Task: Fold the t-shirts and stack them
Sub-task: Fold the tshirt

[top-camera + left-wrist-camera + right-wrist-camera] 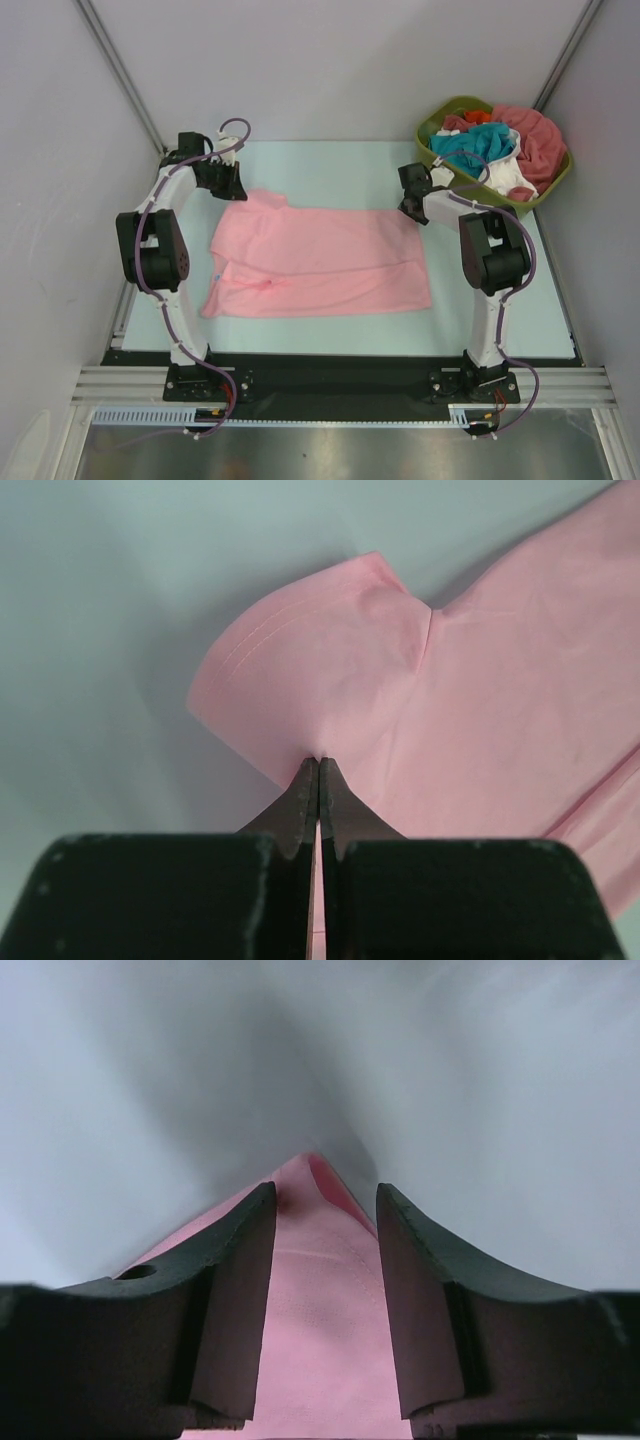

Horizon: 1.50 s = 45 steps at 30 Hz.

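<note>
A plain light pink t-shirt (pixel 320 262) lies spread flat on the pale table (pixel 330 165). My left gripper (pixel 232 185) is at its far left sleeve. In the left wrist view the gripper (pixel 319 763) is shut on the sleeve's edge, with the pink cloth (pixel 480 710) pinched between the fingers. My right gripper (pixel 412 208) is at the shirt's far right corner. In the right wrist view it (pixel 325 1195) is open, and the pink corner (pixel 320 1330) lies between the fingers, ungripped. More t-shirts are heaped in a tub: teal (pixel 470 145), white (pixel 505 170), coral-red (pixel 535 135), orange (pixel 478 116).
The olive-green plastic tub (pixel 455 101) stands at the far right corner of the table, just behind the right arm. Grey walls close in the table on the left, back and right. A metal rail runs along the near edge.
</note>
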### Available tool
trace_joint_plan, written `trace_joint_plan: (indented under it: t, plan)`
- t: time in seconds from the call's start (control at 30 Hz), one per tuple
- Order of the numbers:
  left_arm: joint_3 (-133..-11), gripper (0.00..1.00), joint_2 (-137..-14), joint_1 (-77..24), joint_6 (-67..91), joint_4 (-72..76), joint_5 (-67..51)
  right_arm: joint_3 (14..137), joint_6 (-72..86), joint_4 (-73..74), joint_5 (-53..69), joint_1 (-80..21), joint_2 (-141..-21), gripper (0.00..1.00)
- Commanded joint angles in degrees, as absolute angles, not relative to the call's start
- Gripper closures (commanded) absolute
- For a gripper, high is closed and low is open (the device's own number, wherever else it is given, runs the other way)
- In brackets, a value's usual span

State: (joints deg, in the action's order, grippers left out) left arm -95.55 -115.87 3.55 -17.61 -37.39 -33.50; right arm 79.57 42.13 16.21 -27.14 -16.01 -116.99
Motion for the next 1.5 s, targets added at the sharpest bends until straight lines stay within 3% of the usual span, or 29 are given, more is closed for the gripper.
trace_joint_plan:
  t: [0.0, 0.13, 0.37, 0.57, 0.8, 0.97, 1.07, 1.2, 1.23, 1.33, 1.47]
  plan:
    - [-97.20, 1.00, -115.49, 3.78, -18.37, -36.04, -35.77, 80.25, 43.42, 15.38, -28.48, -16.44, -116.80, 0.54]
    - [-97.91, 1.00, -115.84, 3.78, -18.19, -36.30, -36.21, 79.89, 43.42, 16.08, -28.39, -15.82, -116.64, 0.77]
    - [-98.00, 0.99, -114.35, 3.78, -23.01, -38.84, -40.58, 78.40, 38.77, 16.35, -29.36, -16.61, -112.25, 1.00]
    - [-93.09, 1.00, -107.85, 3.78, -35.14, -44.46, -44.03, 74.02, 34.01, 17.84, -27.51, -18.98, -102.95, 1.00]
    - [-83.86, 1.00, -101.52, 3.87, -46.66, -51.41, -40.78, 57.50, 35.07, 14.68, -22.33, -21.09, -87.92, 1.00]
    - [-74.29, 1.00, -97.74, 4.04, -52.90, -53.79, -37.45, 48.09, 37.52, 14.15, -19.96, -22.94, -83.32, 1.00]
    - [-70.68, 0.93, -96.68, 4.04, -54.84, -53.52, -34.29, 45.45, 38.05, 12.66, -18.20, -23.20, -83.23, 1.00]
    - [-72.59, 0.58, -97.03, 4.65, -58.88, -60.10, -35.32, 45.09, 36.92, 12.74, -18.37, -23.20, -84.37, 1.00]
    - [-73.82, 0.54, -97.55, 4.83, -61.15, -64.47, -36.38, 45.09, 36.57, 13.01, -18.72, -23.12, -84.46, 1.00]
    - [-78.91, 0.50, -98.61, 5.62, -61.54, -68.29, -39.63, 44.65, 35.42, 12.48, -18.81, -23.20, -84.55, 1.00]
    - [-80.24, 0.51, -100.45, 4.49, -43.98, -52.50, -35.70, 44.91, 34.72, 12.31, -18.81, -23.12, -85.43, 1.00]
